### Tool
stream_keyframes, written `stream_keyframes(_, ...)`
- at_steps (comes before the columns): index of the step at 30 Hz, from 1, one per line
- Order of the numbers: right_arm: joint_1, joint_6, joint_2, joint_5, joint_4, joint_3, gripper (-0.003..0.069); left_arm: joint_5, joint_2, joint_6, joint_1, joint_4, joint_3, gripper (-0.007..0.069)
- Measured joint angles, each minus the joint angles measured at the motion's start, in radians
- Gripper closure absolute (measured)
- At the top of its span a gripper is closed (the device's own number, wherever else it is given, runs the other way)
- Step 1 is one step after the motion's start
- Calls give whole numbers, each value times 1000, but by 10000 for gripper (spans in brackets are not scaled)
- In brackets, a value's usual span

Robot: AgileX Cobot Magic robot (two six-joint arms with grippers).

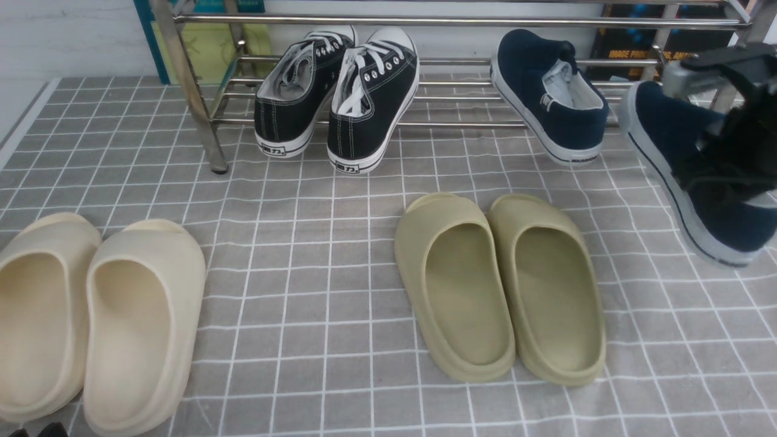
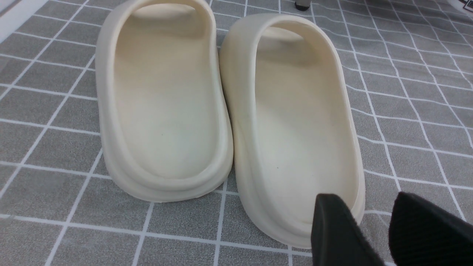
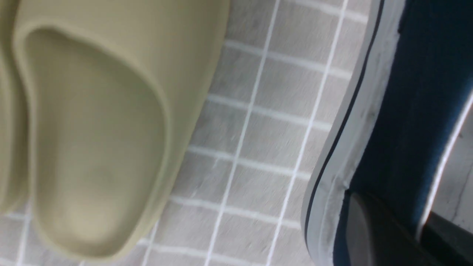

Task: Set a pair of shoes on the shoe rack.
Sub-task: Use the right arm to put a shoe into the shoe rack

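Far left, front view: cream slippers point(image 1: 142, 321) side by side on the checked cloth point(image 1: 273, 364), the outer one cut off by the frame edge. Left gripper point(image 2: 364, 229): only dark tips at the lower edge; in the left wrist view the fingers stand apart, released, their bases out of frame. Shoe rack point(image 1: 461, 124): top cropped; its right-hand legs partly masked by the other arm. Black lace-up sneakers point(image 1: 373, 100) lean on its lower bars, toes under the upper bar. Centre: olive slippers point(image 1: 546, 291) on the cloth, fully visible. Right of centre: first navy shoe point(image 1: 549, 97) rests toe-up on the lower bars. Far right: second navy shoe point(image 1: 698, 176), tilted, grasped by its side wall in the right gripper point(image 3: 397, 229); blurred dark arm parts cover its middle, and its heel nears the frame edge. Contact with rack or cloth: cannot tell.
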Motion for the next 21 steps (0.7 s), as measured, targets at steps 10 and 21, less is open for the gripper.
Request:
stream_keyframes(10, 0, -92, 245, -53, -61, -290, 624, 0, 0, 0, 0, 0, 0, 386)
stream_keyframes(21, 1, -110, 416, -91, -23, -488, 624, 0, 0, 0, 0, 0, 0, 386)
